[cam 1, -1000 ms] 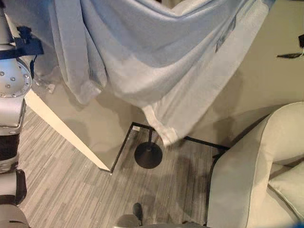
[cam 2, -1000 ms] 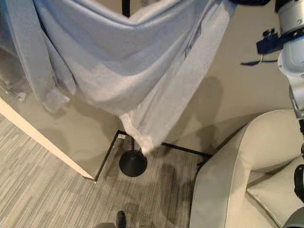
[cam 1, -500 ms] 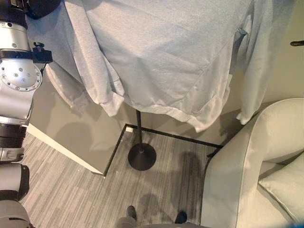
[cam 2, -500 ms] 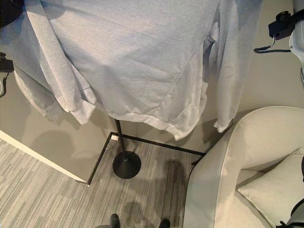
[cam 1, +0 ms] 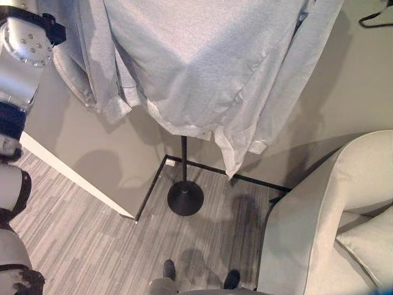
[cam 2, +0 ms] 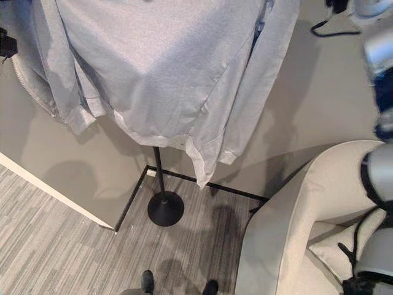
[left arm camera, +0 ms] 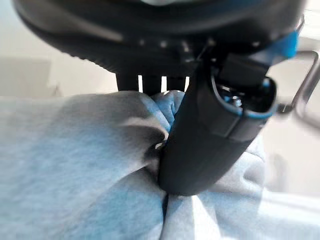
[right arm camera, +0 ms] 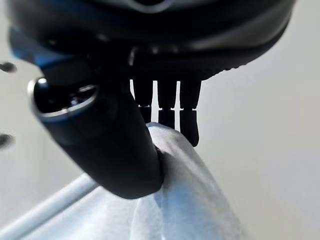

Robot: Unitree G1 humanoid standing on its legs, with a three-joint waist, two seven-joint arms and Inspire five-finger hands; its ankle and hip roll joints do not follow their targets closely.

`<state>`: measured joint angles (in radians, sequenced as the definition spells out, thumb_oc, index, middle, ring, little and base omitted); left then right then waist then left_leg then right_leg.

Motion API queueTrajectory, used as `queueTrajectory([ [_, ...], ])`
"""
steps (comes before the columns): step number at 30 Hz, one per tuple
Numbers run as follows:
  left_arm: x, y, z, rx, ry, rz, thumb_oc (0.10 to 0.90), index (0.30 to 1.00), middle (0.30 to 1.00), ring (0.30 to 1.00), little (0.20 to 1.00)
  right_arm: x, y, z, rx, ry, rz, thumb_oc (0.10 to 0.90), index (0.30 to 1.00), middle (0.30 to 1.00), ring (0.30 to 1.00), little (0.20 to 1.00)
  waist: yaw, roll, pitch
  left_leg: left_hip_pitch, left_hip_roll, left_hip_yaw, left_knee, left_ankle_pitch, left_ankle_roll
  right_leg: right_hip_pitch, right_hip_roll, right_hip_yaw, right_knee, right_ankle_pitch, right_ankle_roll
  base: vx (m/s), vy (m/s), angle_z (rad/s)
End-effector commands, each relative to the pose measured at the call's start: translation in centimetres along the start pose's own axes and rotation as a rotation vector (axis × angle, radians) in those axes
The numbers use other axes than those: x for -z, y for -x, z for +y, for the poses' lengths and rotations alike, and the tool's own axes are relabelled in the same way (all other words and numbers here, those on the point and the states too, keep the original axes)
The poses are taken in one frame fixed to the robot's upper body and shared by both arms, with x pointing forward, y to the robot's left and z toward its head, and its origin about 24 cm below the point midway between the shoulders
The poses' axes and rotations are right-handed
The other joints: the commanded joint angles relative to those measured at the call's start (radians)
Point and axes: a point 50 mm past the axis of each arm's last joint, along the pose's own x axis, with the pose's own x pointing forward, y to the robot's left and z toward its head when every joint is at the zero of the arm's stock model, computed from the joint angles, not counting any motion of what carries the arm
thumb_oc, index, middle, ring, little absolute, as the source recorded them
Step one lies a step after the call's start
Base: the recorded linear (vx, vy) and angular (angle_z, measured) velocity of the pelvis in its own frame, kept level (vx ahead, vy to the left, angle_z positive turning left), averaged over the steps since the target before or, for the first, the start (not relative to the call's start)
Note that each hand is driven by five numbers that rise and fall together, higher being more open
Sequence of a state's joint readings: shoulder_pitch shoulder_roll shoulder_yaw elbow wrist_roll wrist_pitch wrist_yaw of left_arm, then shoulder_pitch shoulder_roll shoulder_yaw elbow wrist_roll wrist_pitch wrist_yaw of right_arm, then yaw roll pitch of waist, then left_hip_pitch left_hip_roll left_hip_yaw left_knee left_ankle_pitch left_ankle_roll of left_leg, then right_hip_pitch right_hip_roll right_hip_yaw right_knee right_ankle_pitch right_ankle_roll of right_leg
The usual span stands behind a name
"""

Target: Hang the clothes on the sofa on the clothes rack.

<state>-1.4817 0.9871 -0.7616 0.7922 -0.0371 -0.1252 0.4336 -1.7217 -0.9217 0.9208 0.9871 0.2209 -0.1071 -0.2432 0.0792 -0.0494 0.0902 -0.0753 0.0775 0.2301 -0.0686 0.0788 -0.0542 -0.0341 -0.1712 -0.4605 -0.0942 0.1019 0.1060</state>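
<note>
Grey sweatshirt (cam 1: 209, 67) held up, hanging lengthwise with hem pointing down.
Left hand (left arm camera: 210, 135) and right hand (right arm camera: 110, 150) each pinch its fabric above the rack's black pole (cam 1: 183, 161).

Your two head cameras look steeply down from above, set slightly apart side to side. Both share the hanging grey sweatshirt (cam 1: 209, 67), the black stand base (cam 1: 185, 198) on the striped floor (cam 1: 80, 239), and the cream sofa (cam 2: 307, 209) at the right. Each wrist camera looks along its own hand from very close: the left hand (left arm camera: 210, 135) against bunched cloth, the right hand (right arm camera: 112, 145) against a fold of the same cloth before a pale wall (right arm camera: 265, 130).
</note>
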Motion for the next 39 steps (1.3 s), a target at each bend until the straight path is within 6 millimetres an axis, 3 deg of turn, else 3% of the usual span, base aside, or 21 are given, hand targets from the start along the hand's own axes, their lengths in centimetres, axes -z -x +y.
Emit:
queueTrajectory([
  [1,-0.8,-1.7,4.7,-0.178,0.006,-0.023,0.4,0.3,0.3,0.3,0.3,-1.3,-1.0,-5.7,0.196,0.024,-0.011,0.4,0.3,0.3,0.3,0.3,0.022,-0.027,-0.056,0.065,0.024,0.026,-0.019,-0.097,-0.08,0.081,-0.021,0.033,0.007,-0.078,0.109,-0.03,-0.004,0.02],
  [3,-1.0,-1.3,3.4,-0.165,0.044,-0.027,0.4,0.3,0.3,0.3,0.3,-0.9,-0.7,-3.8,0.161,0.007,-0.008,0.4,0.3,0.3,0.3,0.3,0.025,-0.025,-0.033,0.05,0.022,0.018,-0.019,-0.095,-0.075,0.069,-0.024,0.034,0.007,-0.077,0.105,-0.05,0.011,-0.01],
  [5,0.7,0.9,1.4,-0.155,0.119,0.028,0.4,0.3,0.3,0.3,0.3,-0.2,0.9,1.1,0.062,-0.076,-0.029,0.4,0.3,0.3,0.3,0.3,0.032,-0.02,-0.006,0.047,0.017,0.014,-0.019,-0.1,-0.067,0.066,-0.029,0.035,0.007,-0.081,0.099,-0.06,0.035,-0.03],
  [9,3.4,4.0,-0.2,-0.14,0.158,0.119,0.4,0.3,0.3,0.3,0.3,1.0,3.9,6.0,-0.019,-0.189,-0.023,0.4,0.3,0.3,0.3,0.3,0.035,-0.007,0.023,0.041,0.008,0.026,-0.019,-0.086,-0.051,0.06,-0.04,0.024,0.007,-0.064,0.085,-0.05,0.036,-0.04],
  [10,3.5,4.1,-0.3,-0.137,0.157,0.121,0.4,0.3,0.3,0.3,0.3,1.1,4.1,6.1,-0.022,-0.189,-0.021,0.4,0.3,0.3,0.3,0.3,0.034,-0.008,0.019,0.041,0.008,0.026,-0.019,-0.085,-0.051,0.06,-0.041,0.024,0.007,-0.064,0.085,0.01,0.024,-0.06],
  [11,4.6,5.7,-1.0,-0.125,0.18,0.16,0.4,0.3,0.3,0.3,0.3,1.8,5.4,7.6,-0.051,-0.22,-0.006,0.4,0.3,0.3,0.3,0.3,0.037,-0.005,0.026,0.043,0.006,0.025,-0.019,-0.089,-0.047,0.061,-0.043,0.024,0.007,-0.066,0.083,0.0,0.0,0.0],
  [12,4.7,5.9,-1.1,-0.123,0.18,0.163,0.4,0.3,0.3,0.3,0.3,1.8,5.5,7.8,-0.055,-0.219,-0.006,0.4,0.3,0.3,0.3,0.3,0.036,-0.004,0.024,0.043,0.006,0.026,-0.019,-0.089,-0.047,0.061,-0.043,0.024,0.007,-0.066,0.083,0.0,0.0,0.0],
  [14,5.9,8.0,-2.3,-0.099,0.207,0.215,0.4,0.3,0.3,0.3,0.3,3.0,7.2,9.5,-0.084,-0.281,0.039,0.4,0.3,0.3,0.3,0.3,0.04,0.001,0.027,0.048,0.004,0.025,-0.019,-0.093,-0.045,0.067,-0.047,0.021,0.007,-0.07,0.08,0.01,0.004,0.02],
  [19,7.4,12.4,-4.7,-0.056,0.308,0.322,0.4,0.3,0.3,0.3,0.3,3.7,10.0,11.8,-0.14,-0.366,0.06,0.4,0.3,0.3,0.3,0.3,0.045,0.005,0.035,0.062,0.003,0.025,-0.019,-0.099,-0.041,0.08,-0.051,0.018,0.007,-0.075,0.075,0.02,0.003,-0.01],
  [21,7.7,13.9,-5.3,-0.043,0.402,0.362,0.4,0.3,0.3,0.3,0.3,3.4,10.7,12.1,-0.155,-0.408,0.046,0.406,0.309,0.309,0.309,0.309,0.045,0.007,0.034,0.07,0.004,0.027,-0.019,-0.101,-0.041,0.085,-0.05,0.017,0.007,-0.076,0.072,0.02,-0.001,0.0],
  [22,7.8,14.0,-5.3,-0.042,0.402,0.364,0.4,0.3,0.3,0.3,0.3,3.4,10.8,12.1,-0.157,-0.408,0.047,0.483,0.425,0.425,0.425,0.425,0.044,0.007,0.033,0.07,0.004,0.027,-0.019,-0.101,-0.041,0.086,-0.05,0.017,0.007,-0.076,0.072,0.02,-0.009,-0.04],
  [23,8.0,14.8,-5.5,-0.045,0.464,0.388,0.8,0.9,0.9,0.9,0.9,3.1,11.0,11.9,-0.148,-0.453,0.031,0.8,0.9,0.9,0.9,0.9,0.044,0.008,0.031,0.076,0.006,0.029,-0.019,-0.103,-0.041,0.092,-0.051,0.015,0.007,-0.077,0.071,0.03,-0.017,-0.04],
  [30,8.4,16.6,-5.1,-0.049,0.607,0.411,0.8,0.9,0.9,0.9,0.9,3.0,11.7,10.0,-0.102,-0.613,0.001,0.8,0.9,0.9,0.9,0.9,0.037,0.007,0.015,0.102,0.006,0.036,-0.019,-0.114,-0.04,0.116,-0.049,0.012,0.007,-0.084,0.069,0.01,-0.006,-0.01],
  [35,9.1,18.6,-4.0,-0.059,0.669,0.436,0.8,0.9,0.9,0.9,0.9,5.2,13.8,8.2,-0.132,-0.564,0.02,0.8,0.9,0.9,0.9,0.9,0.024,0.009,-0.011,0.137,0.005,0.041,-0.019,-0.125,-0.039,0.153,-0.046,0.009,0.007,-0.091,0.068,0.01,-0.011,-0.03],
  [39,9.6,19.6,-3.0,-0.056,0.618,0.438,0.8,0.9,0.9,0.9,0.9,6.9,15.7,7.1,-0.122,-0.47,0.049,0.8,0.9,0.9,0.9,0.9,0.015,0.012,-0.022,0.152,0.008,0.044,-0.019,-0.129,-0.039,0.167,-0.043,0.003,0.007,-0.097,0.066,-0.03,-0.009,-0.04],
])
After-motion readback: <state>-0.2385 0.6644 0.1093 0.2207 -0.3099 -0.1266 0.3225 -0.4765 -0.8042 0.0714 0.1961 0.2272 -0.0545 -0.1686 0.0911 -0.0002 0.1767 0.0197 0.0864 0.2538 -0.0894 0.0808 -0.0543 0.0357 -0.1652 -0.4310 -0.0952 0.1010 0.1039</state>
